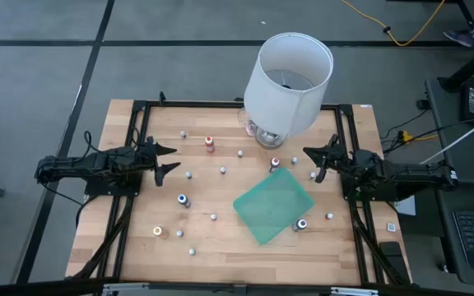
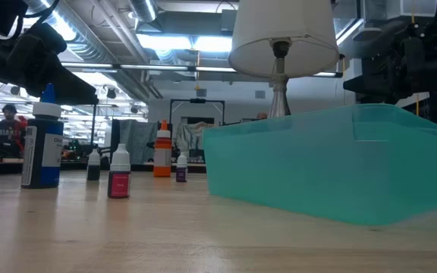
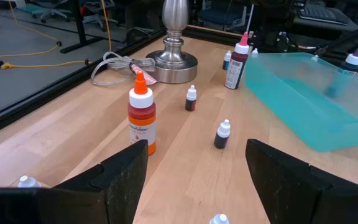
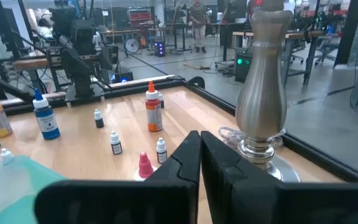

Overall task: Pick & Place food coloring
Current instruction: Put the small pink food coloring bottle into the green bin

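At the table's left, my left gripper [image 1: 169, 159] hovers jaws apart toward the orange-capped bottle [image 1: 210, 144]; right gripper [image 1: 314, 162] waits, jaws together

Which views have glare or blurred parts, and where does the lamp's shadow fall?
Low view: ceiling lights glare behind the lampshade; the near tabletop looks soft. Right wrist view: the shut right gripper is blurred up close. High view: even light, no distinct lamp shadow.

You have a pale wood bench [image 1: 220, 247] framed in black. The tray [image 1: 274, 205] is translucent teal. The lamp [image 1: 290, 78] has a white shade and silver base. Among the bottles, one [image 1: 210, 144] is orange-red with a white collar, another [image 1: 183, 200] blue-capped, another [image 1: 158, 232] yellow. Both arms are black.
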`<state>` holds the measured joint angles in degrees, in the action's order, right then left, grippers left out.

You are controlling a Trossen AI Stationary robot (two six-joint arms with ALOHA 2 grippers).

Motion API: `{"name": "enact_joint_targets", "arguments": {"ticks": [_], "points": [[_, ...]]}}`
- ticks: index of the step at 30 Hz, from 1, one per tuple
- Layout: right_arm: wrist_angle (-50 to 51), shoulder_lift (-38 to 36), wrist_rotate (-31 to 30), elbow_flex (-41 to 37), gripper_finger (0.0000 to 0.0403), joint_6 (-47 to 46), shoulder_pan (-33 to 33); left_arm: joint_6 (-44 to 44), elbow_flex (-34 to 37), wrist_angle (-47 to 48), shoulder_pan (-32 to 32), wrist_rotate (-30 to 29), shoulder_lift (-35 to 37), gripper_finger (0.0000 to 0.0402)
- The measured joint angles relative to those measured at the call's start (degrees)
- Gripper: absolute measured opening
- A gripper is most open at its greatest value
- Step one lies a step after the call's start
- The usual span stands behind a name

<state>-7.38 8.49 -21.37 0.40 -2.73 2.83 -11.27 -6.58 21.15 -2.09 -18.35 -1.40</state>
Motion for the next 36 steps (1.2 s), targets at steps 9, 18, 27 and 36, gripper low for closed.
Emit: {"name": "enact_joint_targets", "arguments": {"ticks": [9, 18, 27, 36], "points": [[0.37, 0.02, -0.02, 0.0, 0.0017, 0.27, 0.0, 0.0, 0.01, 0.0, 0.0, 0.0, -0.01, 0.0267], [0.41, 0.02, 0.01, 0.0, 0.0017, 0.45, 0.0, 0.0, 0.0, 0.0, 0.0, 0.02, 0.0, 0.0267], [21.13, 0.84, -4.8, 12.64, 0.003, -2.45, -0.02, 0.0, 0.0, 0.0, -0.01, 0.02, 0.01, 0.0267], [35.62, 7.44, -8.56, 25.07, 0.0149, -21.08, -0.02, 0.0, 0.0, 0.0, 0.0, 0.02, 0.02, 0.0267]]}}
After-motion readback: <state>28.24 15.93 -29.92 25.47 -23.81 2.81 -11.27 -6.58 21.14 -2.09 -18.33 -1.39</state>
